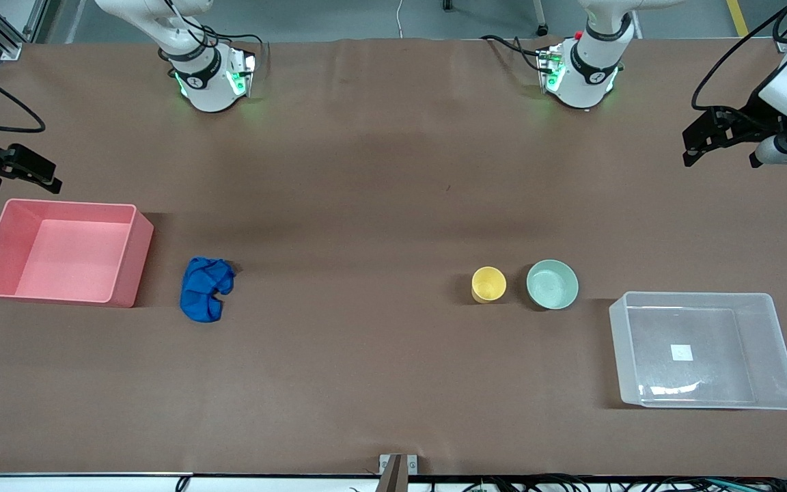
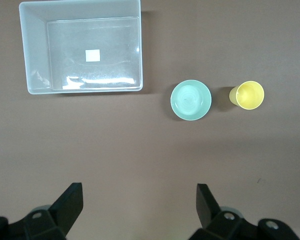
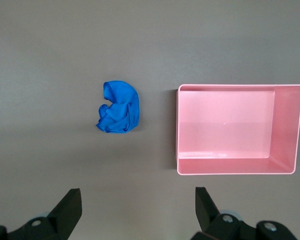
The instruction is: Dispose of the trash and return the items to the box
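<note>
The trash, a crumpled deep-blue wad [image 1: 205, 288] [image 3: 119, 114], lies on the brown table beside the pink bin. A yellow cup [image 1: 488, 283] [image 2: 250, 95] and a mint-green bowl [image 1: 552, 283] [image 2: 190, 100] stand upright side by side, the bowl closer to the clear box [image 1: 697, 296] [image 2: 35, 50], which holds nothing but its white label. My left gripper [image 1: 720, 158] [image 2: 139, 200] hangs open over bare table at the left arm's end. My right gripper [image 1: 21, 179] [image 3: 138, 202] hangs open over the table at the right arm's end. Neither holds anything.
An empty pink bin [image 1: 127, 263] [image 3: 235, 88] sits at the right arm's end of the table. Both arm bases stand along the table edge farthest from the front camera. A small metal bracket [image 1: 397, 465] is fixed at the edge nearest that camera.
</note>
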{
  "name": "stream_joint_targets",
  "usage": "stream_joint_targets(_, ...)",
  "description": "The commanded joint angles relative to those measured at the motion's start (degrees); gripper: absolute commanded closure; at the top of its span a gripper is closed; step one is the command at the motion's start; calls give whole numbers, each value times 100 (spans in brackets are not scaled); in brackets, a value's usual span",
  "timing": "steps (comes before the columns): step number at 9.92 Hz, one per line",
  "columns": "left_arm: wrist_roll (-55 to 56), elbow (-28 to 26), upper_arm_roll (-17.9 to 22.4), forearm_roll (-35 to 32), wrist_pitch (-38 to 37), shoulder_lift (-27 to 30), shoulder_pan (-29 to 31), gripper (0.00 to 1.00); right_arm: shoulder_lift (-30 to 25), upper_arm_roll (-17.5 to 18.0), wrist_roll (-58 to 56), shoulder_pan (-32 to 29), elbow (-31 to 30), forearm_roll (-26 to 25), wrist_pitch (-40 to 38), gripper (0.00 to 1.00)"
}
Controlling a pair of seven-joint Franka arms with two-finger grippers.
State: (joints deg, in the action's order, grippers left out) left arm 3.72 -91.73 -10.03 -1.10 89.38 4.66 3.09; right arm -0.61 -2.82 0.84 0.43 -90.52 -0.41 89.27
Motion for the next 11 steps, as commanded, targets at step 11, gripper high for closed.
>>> stream_joint_targets(11,1753,-290,-61,-22,1631,-1670,-63,0,-10,-8,-23,-16,-220,-21,370,0)
